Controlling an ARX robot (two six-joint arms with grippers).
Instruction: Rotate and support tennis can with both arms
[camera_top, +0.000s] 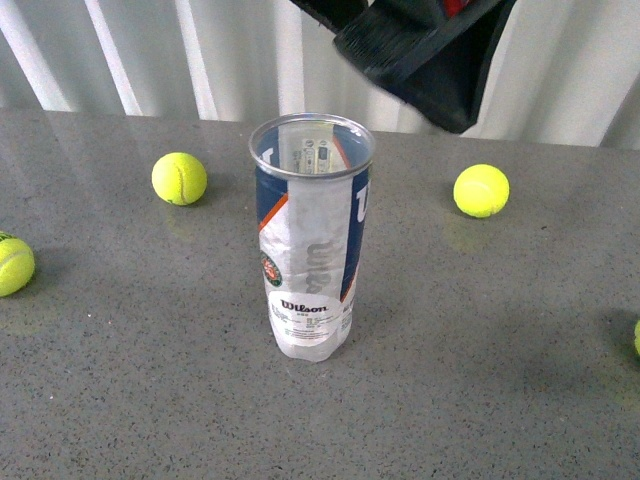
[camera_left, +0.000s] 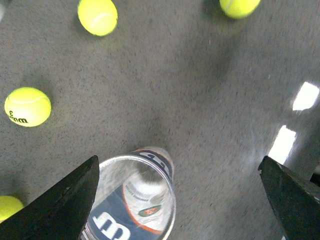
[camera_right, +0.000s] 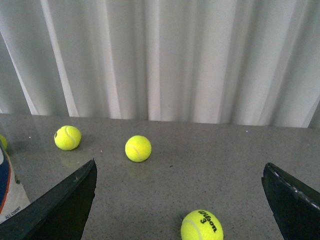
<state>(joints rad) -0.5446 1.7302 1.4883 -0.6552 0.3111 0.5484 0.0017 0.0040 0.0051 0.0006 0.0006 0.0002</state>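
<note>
Clear plastic tennis can (camera_top: 311, 240) is standing upright at mid-table on the grey table (camera_top: 480, 380), open mouth up, navy Wilson label facing the front camera; nothing is touching it. Left gripper (camera_left: 182, 200) is hovering above the can's rim with jaws spread wide, the can sitting beside one finger (camera_left: 60, 202). Right gripper (camera_right: 180, 200) is also spread wide, holding nothing, the can just at the edge of its view. Yellow-green balls (camera_top: 179, 178) (camera_top: 481, 190) are lying well apart from the can; white curtain (camera_right: 165, 55) is hanging behind.
</note>
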